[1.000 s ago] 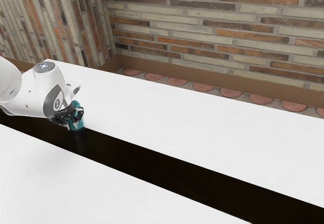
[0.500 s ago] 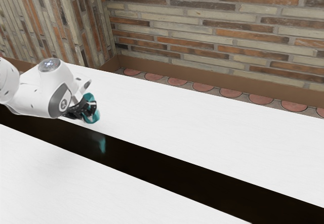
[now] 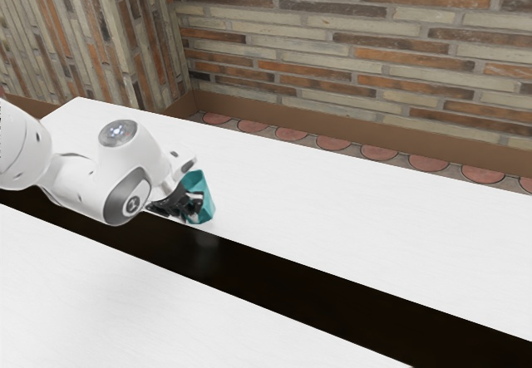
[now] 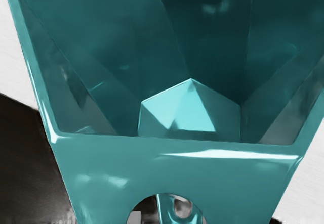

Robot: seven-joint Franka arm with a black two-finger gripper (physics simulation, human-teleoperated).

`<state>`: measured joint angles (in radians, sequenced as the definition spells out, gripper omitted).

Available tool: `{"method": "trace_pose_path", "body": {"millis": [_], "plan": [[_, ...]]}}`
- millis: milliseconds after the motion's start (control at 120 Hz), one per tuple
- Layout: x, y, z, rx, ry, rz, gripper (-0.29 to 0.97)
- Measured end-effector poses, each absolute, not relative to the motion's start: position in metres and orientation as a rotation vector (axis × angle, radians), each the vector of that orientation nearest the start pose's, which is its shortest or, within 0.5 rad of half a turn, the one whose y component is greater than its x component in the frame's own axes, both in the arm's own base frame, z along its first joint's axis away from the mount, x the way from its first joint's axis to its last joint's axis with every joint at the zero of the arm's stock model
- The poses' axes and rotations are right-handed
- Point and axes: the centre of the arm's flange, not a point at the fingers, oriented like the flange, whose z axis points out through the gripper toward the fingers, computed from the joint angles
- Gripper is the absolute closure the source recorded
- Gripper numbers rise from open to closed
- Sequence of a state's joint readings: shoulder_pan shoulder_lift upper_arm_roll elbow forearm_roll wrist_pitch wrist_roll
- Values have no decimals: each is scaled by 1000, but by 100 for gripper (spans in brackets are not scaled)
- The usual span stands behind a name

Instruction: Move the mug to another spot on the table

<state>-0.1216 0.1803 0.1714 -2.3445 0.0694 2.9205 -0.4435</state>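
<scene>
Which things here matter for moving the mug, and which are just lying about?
Job: teal mug, end effector gripping it, white table.
Lying about: nearer white surface, brick wall, tiled floor.

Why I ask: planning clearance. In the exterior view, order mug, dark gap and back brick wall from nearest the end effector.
1. mug, in the end effector.
2. dark gap, right beside it.
3. back brick wall, far behind.
</scene>
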Motion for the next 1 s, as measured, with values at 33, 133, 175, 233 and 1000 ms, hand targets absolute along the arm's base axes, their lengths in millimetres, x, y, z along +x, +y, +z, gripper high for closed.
{"method": "trace_pose_path", "body": {"millis": [33, 133, 175, 233, 1000], "plan": [[548, 16, 298, -3037, -616, -633, 72], [542, -4, 295, -3056, -523, -638, 72], [538, -9, 295, -3062, -496, -640, 72], [535, -14, 294, -3067, -470, -640, 72], [523, -18, 267, -3071, -404, -566, 21]]}}
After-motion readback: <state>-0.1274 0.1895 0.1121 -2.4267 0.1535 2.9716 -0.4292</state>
